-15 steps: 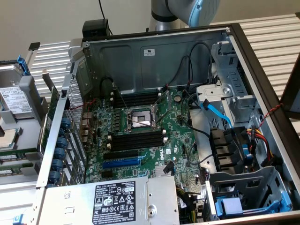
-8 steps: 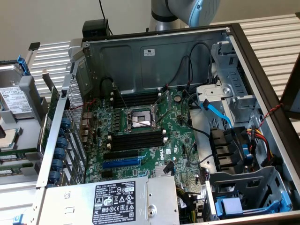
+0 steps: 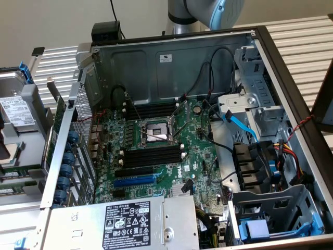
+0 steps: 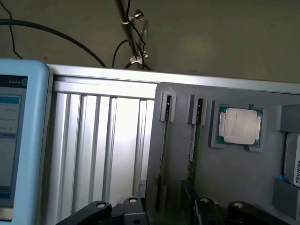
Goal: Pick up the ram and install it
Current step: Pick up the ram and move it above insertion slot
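A: How is the gripper (image 4: 168,213) found?
B: It is spread wide in the wrist view, its black links parted to either side, and nothing is clasped between them.
A: And where is the ram placed?
B: The ram (image 4: 192,140) is stood on edge in a narrow groove of a grey tray (image 4: 243,187), just ahead of the gripper, and it is not touched. A second stick (image 4: 164,136) is stood in the neighbouring groove, close to the tray's edge.
A: What else is carried by the tray?
B: A processor (image 4: 240,126) is laid flat in a square pocket just beside the ram, and a hard drive (image 4: 293,164) is glimpsed past that.
A: What is seen around the tray?
B: It is set on a ribbed metal surface (image 4: 98,150), and a screen (image 4: 18,140) with a pale blue frame is seen further along.
A: And the computer?
B: In the exterior view the case (image 3: 140,78) is laid open and the motherboard (image 3: 197,156) is exposed. Long black memory slots (image 3: 151,156) are ranged on both sides of the processor socket (image 3: 156,131), and a blue expansion slot (image 3: 134,181) is set nearer the power supply (image 3: 125,221). The arm (image 3: 208,10) is seen beyond the case's far wall. The ram is not yet installed
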Robot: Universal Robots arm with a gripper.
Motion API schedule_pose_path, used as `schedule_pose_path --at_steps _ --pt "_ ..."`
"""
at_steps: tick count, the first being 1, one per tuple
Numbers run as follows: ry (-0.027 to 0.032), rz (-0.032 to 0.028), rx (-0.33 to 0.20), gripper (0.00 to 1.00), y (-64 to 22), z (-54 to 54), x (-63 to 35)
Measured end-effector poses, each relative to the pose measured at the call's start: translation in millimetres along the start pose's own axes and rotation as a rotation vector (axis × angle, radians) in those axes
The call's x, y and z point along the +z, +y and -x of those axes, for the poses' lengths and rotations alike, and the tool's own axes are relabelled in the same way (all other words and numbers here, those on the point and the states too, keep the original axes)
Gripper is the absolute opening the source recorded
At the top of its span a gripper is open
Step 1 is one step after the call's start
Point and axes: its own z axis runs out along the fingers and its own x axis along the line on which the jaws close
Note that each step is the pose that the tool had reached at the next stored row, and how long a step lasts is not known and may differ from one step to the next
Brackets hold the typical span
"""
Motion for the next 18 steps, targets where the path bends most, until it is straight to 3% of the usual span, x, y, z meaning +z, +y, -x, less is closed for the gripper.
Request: schedule_pose_path --at_steps 18 --pt "0.0000 0.0000 0.000 0.42 -4.3 -2.8 31.8"
